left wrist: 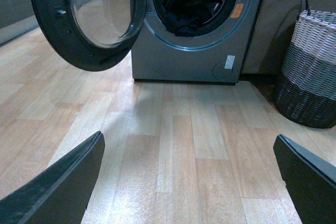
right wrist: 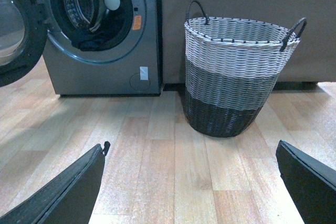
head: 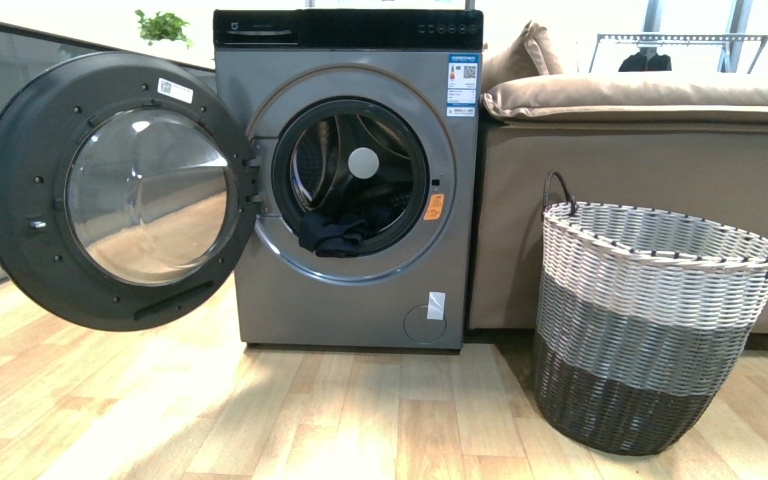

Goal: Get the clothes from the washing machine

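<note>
The grey washing machine (head: 350, 300) stands ahead with its round door (head: 120, 190) swung wide to the left. Dark clothes (head: 338, 235) lie bunched at the bottom of the drum mouth, also seen as clothes (left wrist: 186, 23) in the left wrist view and clothes (right wrist: 92, 40) in the right wrist view. My left gripper (left wrist: 189, 182) is open over bare floor, well short of the machine (left wrist: 184, 61). My right gripper (right wrist: 191, 184) is open too, low over the floor, facing the basket and the machine (right wrist: 105, 72). Neither arm shows in the front view.
A woven grey-and-white basket (head: 650, 320) with two dark handles stands right of the machine, before a brown sofa (head: 650, 110). It shows as the basket (right wrist: 236, 66) in the right wrist view and the basket (left wrist: 310, 72) in the left. Wooden plank floor (head: 340, 420) lies in front.
</note>
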`<state>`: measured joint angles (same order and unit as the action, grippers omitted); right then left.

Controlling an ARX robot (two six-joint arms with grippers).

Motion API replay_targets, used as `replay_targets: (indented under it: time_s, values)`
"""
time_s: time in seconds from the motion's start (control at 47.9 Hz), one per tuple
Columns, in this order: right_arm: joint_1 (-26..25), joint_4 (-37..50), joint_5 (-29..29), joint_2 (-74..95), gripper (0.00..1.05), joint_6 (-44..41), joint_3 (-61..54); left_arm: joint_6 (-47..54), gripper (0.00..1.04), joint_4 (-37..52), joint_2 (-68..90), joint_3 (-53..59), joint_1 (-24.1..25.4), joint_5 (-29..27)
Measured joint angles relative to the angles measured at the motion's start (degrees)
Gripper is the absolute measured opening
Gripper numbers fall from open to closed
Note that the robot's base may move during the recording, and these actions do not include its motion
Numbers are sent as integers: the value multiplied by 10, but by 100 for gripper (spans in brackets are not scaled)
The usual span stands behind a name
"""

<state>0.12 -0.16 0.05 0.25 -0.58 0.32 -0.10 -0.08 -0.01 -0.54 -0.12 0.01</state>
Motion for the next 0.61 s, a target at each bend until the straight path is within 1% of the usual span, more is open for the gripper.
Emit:
replay_targets:
  time_s: [0.606]
  values:
    - [0, 0, 0, 0, 97, 0, 0, 0, 98, 0, 0, 0, 0, 0]
